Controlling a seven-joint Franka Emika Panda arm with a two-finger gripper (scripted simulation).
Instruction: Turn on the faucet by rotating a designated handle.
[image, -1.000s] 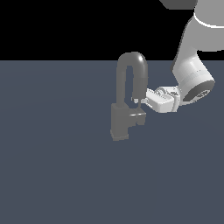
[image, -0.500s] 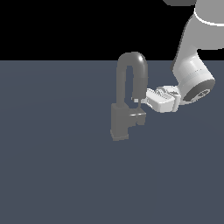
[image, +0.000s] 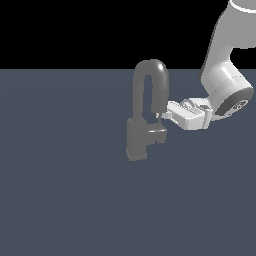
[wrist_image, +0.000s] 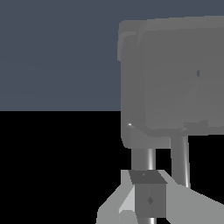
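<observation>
Matte grey against the slate-blue desk (image: 60, 200), the faucet (image: 141, 125) stands a little to the exterior view's right of centre, its boxy base on the surface and the inverted-U spout rising above it and curving back down on the right. Just right of the base, the handle (image: 160, 135) juts out as a small block, directly under the spout's open end. Further right, the white hand (image: 161, 116) reaches in level from the arm (image: 225, 85), its tips beside the spout end and just above the handle; whether they touch the handle cannot be told at this size. Compared with a second ago, the hand has barely moved, and the handle shows no turn that I can make out, so the faucet is probably not yet on and the arm has likely yet to make the push. In the wrist view the base fills the frame as a large grey block (wrist_image: 175, 78) with two thin stems below it, and a small dark cube (wrist_image: 148, 199) sits between pale finger surfaces (wrist_image: 188, 205). That hints at fingers set close about something, but I cannot tell whether the hand is parted or closed. The next move likely needs a sideways sweep against the lever.
</observation>
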